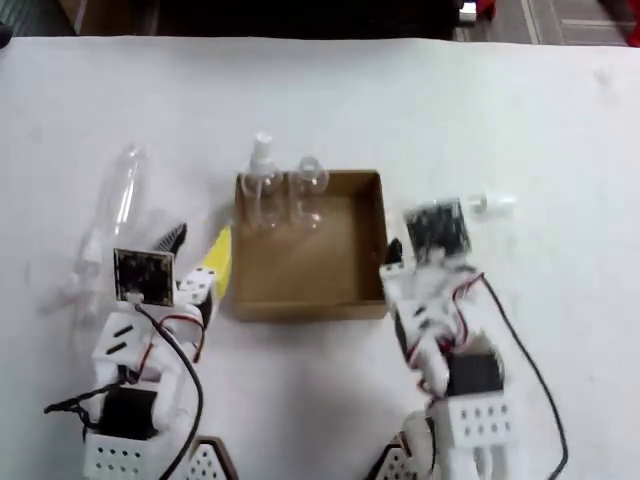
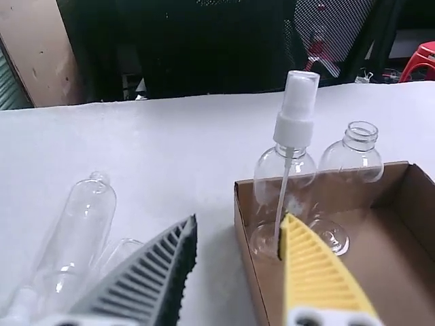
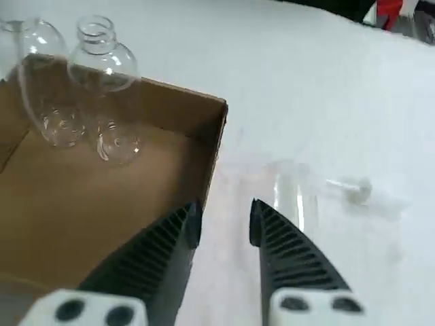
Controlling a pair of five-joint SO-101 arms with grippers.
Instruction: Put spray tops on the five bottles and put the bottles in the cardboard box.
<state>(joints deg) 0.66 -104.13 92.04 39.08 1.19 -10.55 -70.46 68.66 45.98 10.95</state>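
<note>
One white desk [image 1: 400, 100] carries everything. An open brown cardboard box [image 1: 320, 270] sits near its middle, closer to the near edge. Two white arms rise from that near edge and lean forward low over the desk: the left arm [image 1: 135, 340] towards the near-left corner and the right arm [image 1: 445, 330] towards the near-right corner.

The left claw [image 2: 239, 221] has one grey finger and one yellow. It is spread wide and empty, with its tips just beside the box's left wall. The right claw [image 3: 224, 206] is black, also parted and holding nothing, and it hangs at the box's right wall.

Two round clear plastic bottles stand upright side by side against the box's far wall. One is a capped bottle [image 2: 285, 170] wearing a white sprayer, and the other is an open-necked bottle [image 2: 353, 159].

Towards the desk's left edge, a long clear bottle [image 1: 118, 195] lies on its side. A loose white spray top [image 1: 492, 203] lies towards the right edge, apart from the box.
</note>
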